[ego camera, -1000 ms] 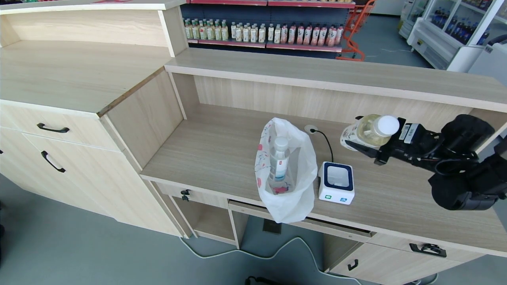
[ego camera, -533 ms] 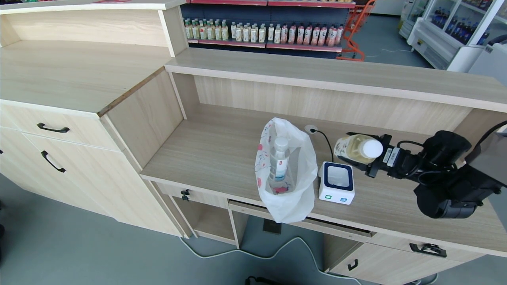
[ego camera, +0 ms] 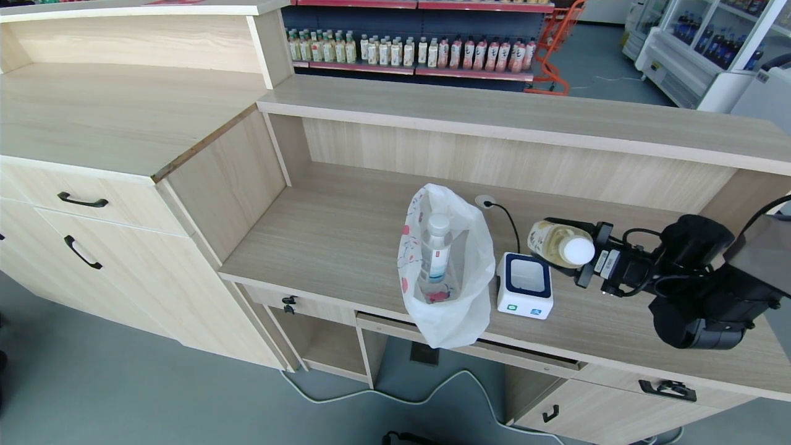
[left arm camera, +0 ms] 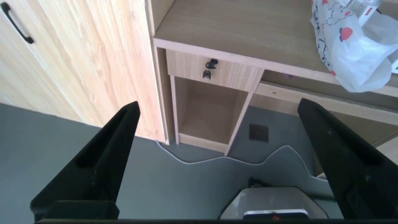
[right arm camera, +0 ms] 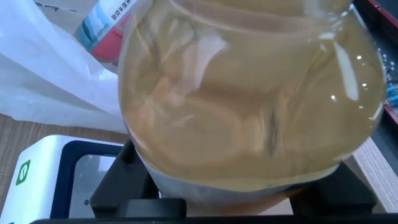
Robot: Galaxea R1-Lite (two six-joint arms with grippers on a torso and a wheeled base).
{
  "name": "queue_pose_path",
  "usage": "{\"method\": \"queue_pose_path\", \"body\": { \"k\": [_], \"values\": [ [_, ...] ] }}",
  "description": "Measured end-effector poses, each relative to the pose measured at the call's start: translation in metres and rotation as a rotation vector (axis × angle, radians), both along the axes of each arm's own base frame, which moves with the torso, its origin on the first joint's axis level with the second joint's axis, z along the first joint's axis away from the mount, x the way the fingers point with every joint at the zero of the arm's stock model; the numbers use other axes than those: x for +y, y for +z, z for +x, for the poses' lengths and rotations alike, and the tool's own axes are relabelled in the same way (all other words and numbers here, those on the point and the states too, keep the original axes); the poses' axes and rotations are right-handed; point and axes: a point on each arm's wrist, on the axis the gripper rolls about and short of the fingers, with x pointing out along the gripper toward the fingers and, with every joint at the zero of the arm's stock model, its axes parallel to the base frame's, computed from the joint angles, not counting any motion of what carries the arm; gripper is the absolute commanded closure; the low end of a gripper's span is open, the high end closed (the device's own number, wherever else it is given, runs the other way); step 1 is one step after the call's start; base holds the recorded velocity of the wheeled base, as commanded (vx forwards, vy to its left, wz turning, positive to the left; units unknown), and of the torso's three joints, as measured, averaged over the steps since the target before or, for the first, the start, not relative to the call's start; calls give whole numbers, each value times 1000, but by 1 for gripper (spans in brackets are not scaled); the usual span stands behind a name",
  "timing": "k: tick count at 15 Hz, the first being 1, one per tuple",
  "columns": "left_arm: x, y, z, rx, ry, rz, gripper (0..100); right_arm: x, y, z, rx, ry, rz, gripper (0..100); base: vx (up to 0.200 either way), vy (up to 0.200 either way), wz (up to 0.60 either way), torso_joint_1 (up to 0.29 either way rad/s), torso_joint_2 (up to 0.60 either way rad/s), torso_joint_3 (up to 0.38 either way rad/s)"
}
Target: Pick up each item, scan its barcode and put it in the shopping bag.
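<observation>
Bottle clamped sideways in right end effector.
Scanner sits close beside it; left end effector spread apart.

Left claw spread wide, right claw seemingly clamped sideways on bottle

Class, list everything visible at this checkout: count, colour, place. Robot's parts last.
counter: one, light wood, under these
shopping bag: one, white with red print, mid-counter
water bottle: one, clear, upright in the bag
scanner: one, white and navy, right of bag
cable: one, black, behind scanner
drink bottle: one, pale yellow, held beside scanner
shelf bottles: many, mixed, aisle behind
right gripper: black, jaws shut on drink bottle
left gripper: black, jaws open, above floor
</observation>
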Motion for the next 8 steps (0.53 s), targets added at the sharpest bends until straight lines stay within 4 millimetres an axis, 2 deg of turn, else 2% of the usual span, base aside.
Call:
{"method": "queue_pose_path", "body": {
  "k": [8],
  "values": [
    [0, 0, 0, 0, 0, 0, 0, -2, -20, 4, 31, -9, -9, 100, 0, 0, 0, 0, 0, 0]
  ]
}}
